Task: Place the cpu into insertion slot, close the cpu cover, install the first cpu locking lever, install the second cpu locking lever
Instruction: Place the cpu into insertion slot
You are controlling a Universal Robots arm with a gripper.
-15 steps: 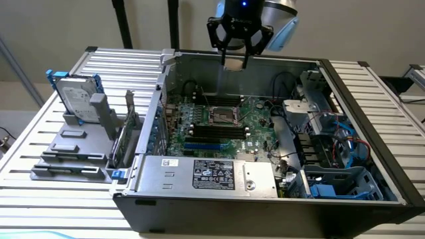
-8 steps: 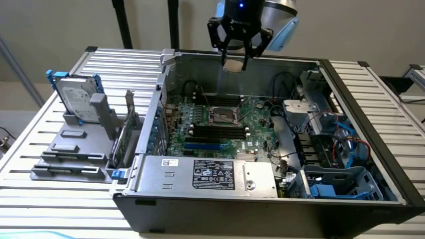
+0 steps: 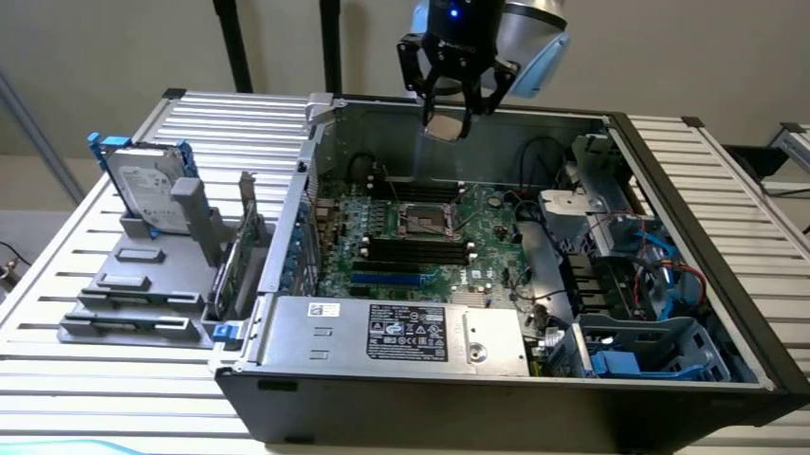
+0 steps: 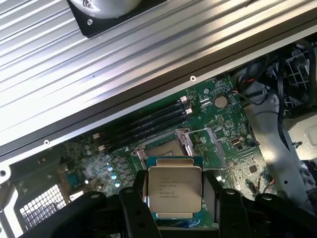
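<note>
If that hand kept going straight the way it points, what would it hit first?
Most likely the insertion slot: the hand, gripping the cpu, points down towards it with nothing visible between. Depth is unclear, so it might land beside it.

Arm (image 3: 506,24) cut off by the top edge in the exterior view, insertion slot (image 4: 166,147) partly hidden behind the cpu (image 4: 174,191) in the wrist view, print on the cpu too small to read, gripper (image 4: 175,184) fingers (image 4: 136,208) cropped by the picture's edge, power-supply label (image 3: 408,332) text too small to read
</note>
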